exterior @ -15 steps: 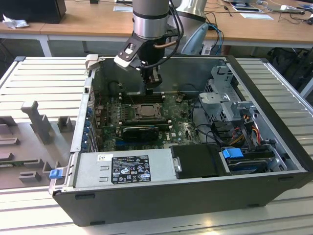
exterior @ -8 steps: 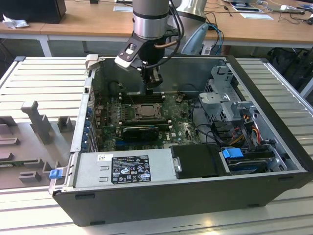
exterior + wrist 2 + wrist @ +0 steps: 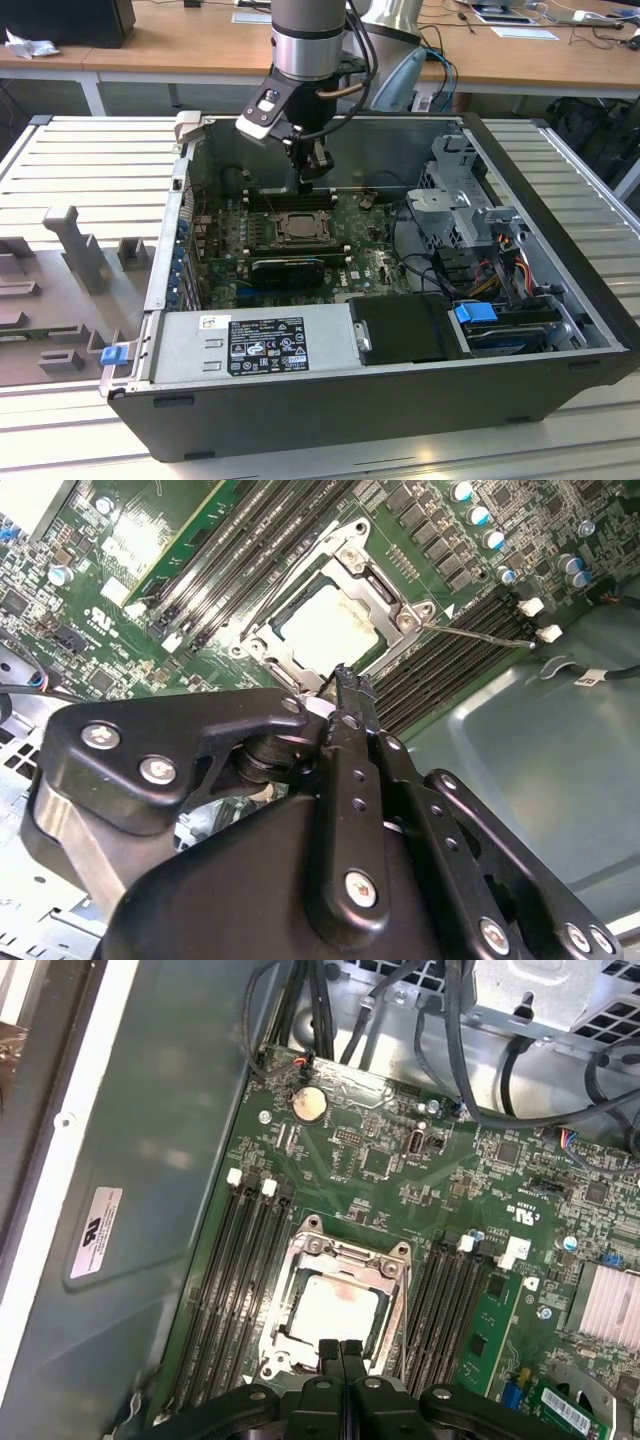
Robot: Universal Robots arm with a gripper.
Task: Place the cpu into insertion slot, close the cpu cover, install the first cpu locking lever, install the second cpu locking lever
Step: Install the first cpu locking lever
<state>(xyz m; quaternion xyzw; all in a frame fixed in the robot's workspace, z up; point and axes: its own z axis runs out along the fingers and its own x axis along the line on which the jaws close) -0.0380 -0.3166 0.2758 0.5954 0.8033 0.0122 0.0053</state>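
Inside the open case (image 3: 400,410), your claw (image 3: 341,1348) is pressed together just over the edge of the slot (image 3: 272,240), where the cpu (image 3: 335,1305) lies framed by the cover (image 3: 345,1253); the lever (image 3: 480,635) looks loose, so ease it down squarely.

the chip (image 3: 335,1308) is a small flat square, pale and silvery, with brownish smudges near its edges. it lies flat in the socket (image 3: 272,230), which sits in the middle of the green board (image 3: 400,1190), between rows of long black slots (image 3: 225,1290). the cover (image 3: 350,1253) is a thin grey metal frame with a hole in the middle. it lies down flat over the chip, and the chip shows through the hole. in the second wrist view a thin metal lever (image 3: 480,635) sticks out sideways from one corner of the cover, over the black slots. i cannot tell if it is hooked down.
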